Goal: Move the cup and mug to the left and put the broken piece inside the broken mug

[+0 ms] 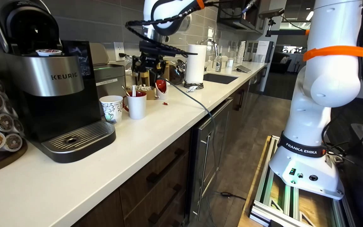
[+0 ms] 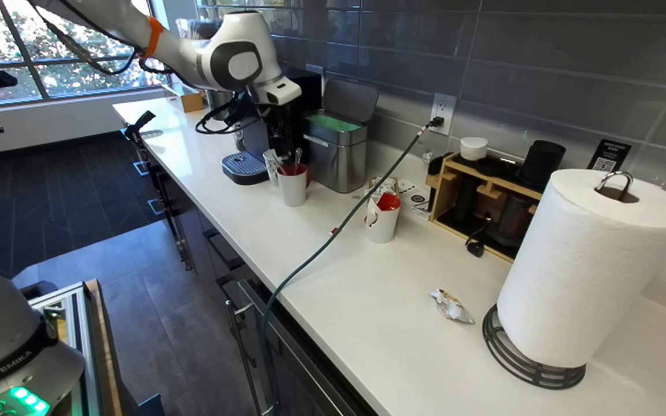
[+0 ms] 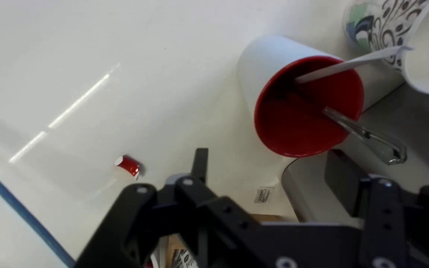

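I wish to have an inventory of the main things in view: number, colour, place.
coffee machine: 1, black and silver, on counter
bin: 1, silver, beside coffee machine
cup: 1, patterned white, beside coffee machine
mug: 1, white, red inside, beside cup
broken mug: 1, white, red inside, on counter
broken piece: 1, red, on counter
paper-towel roll: 1, white, on black stand
arm: 1, white, over counter
gripper: 1, black, open, above counter

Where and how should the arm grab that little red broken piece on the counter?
Across the middle of the red broken piece, I'd say, with the open gripper coming straight down from above. It lies low on the counter, longer than wide, so squeezing its narrow width looks surest. Keep off the cord, which shows apart from it in the wrist view.
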